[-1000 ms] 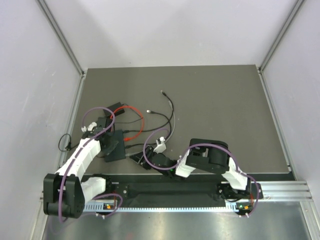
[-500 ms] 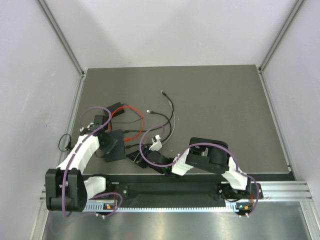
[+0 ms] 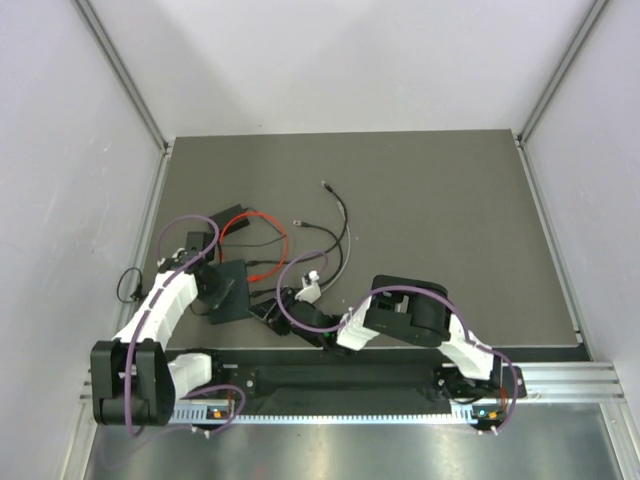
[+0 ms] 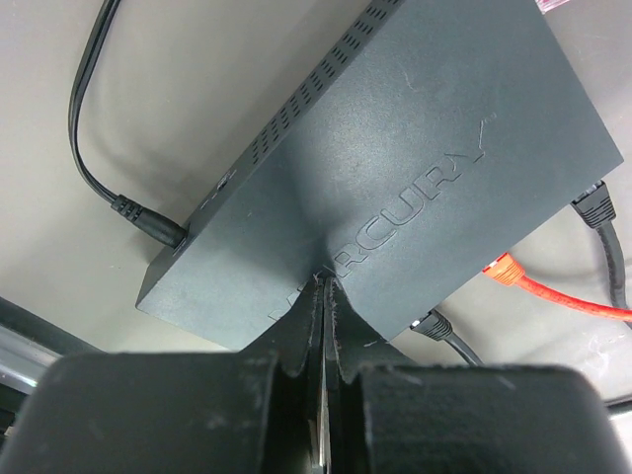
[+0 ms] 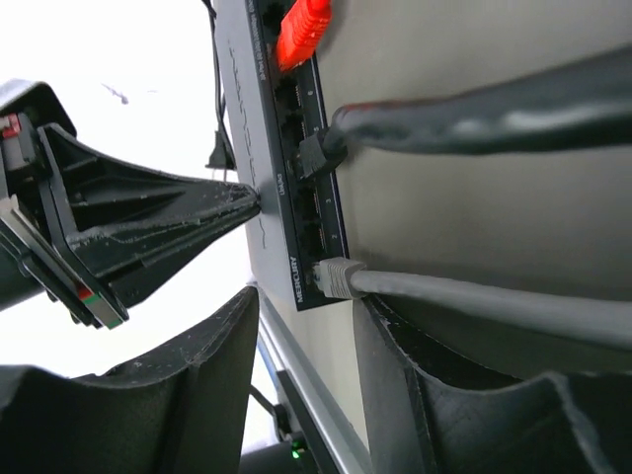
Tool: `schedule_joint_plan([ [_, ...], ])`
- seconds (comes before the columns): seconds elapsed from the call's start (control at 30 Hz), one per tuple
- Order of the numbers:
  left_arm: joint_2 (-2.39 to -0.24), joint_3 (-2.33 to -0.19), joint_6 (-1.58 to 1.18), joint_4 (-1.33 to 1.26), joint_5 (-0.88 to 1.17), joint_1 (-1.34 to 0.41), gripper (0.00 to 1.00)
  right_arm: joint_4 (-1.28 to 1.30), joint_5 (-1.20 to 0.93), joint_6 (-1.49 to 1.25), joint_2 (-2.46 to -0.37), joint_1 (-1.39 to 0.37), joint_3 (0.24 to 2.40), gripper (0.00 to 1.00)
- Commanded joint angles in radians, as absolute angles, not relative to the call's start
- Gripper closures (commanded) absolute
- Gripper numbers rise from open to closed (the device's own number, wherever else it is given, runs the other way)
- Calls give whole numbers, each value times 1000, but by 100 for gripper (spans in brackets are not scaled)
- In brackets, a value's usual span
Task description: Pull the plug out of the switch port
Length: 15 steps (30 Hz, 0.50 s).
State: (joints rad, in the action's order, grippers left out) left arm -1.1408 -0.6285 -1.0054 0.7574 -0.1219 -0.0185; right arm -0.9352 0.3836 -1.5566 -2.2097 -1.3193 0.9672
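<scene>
The switch (image 3: 232, 295) is a flat dark box lying at the near left of the table. My left gripper (image 4: 326, 284) is shut, its tips pressed down on the switch's (image 4: 415, 168) matt top. In the right wrist view the port edge of the switch (image 5: 301, 212) faces me. A grey plug (image 5: 338, 278) sits in the end port, a black plug (image 5: 318, 150) and an orange plug (image 5: 301, 30) further along. My right gripper (image 5: 308, 301) is open just short of the grey plug, whose grey cable (image 5: 494, 301) runs along beside the right finger (image 5: 444, 395).
An orange cable (image 3: 272, 240) and black cables (image 3: 340, 228) loop over the table behind the switch. A black power lead (image 4: 91, 128) enters the switch's far side. The metal rail (image 3: 400, 378) and arm bases run along the near edge.
My right gripper has slid left, closer to the port edge of the switch. The left arm shifted slightly early on and has since stayed pressed on the switch.
</scene>
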Motion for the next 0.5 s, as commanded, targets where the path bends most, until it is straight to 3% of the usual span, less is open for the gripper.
schedule_joint_plan([
  [0.0, -1161, -569, -1011, 867, -169, -14, 100, -937, 440, -1615, -2247, -1315, 977, 57],
  [0.13, -1144, -563, -1012, 867, -178, -14, 100, -913, 479, -1628, -2252, -1319, 977, 58],
  [0.3, -1134, -552, -1026, 862, -170, -12, 100, -923, 489, -1661, -2273, -1319, 971, 68],
  [0.47, -1135, -549, -1020, 857, -167, -14, 100, -977, 498, -1677, -2301, -1319, 965, 67],
])
